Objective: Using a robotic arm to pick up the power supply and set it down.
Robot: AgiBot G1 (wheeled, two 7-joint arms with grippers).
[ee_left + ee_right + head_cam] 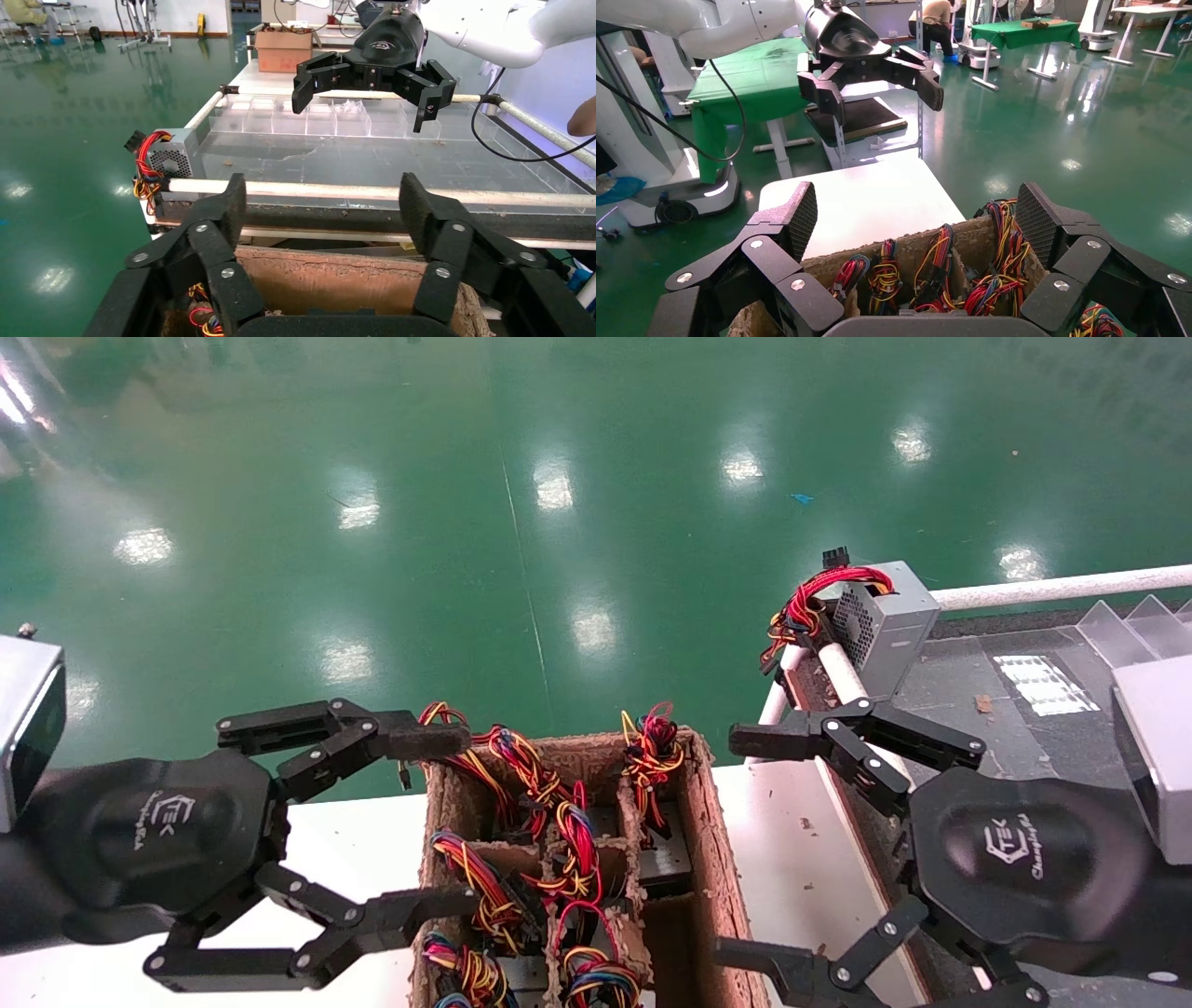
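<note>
Several power supplies stand in the compartments of a brown cardboard crate (712, 859). Their red, yellow and blue wire bundles (652, 752) stick up, and the grey bodies (667, 861) are mostly hidden. My left gripper (433, 822) hangs open at the crate's left wall, holding nothing. My right gripper (750, 848) hangs open at the crate's right wall, also holding nothing. The left wrist view looks past its open gripper (325, 203) over the crate wall (337, 281) to the right gripper (365, 104). The right wrist view has its open gripper (919, 214) above the wire bundles (933, 260), with the left gripper (877, 95) beyond.
A mesh-faced grey box (885, 621) with drooping red wires sits on the corner of the dark bench at right, beside white rails (1052, 587) and clear plastic dividers (1131, 626). The crate rests on a white table (354, 840). Green floor lies beyond.
</note>
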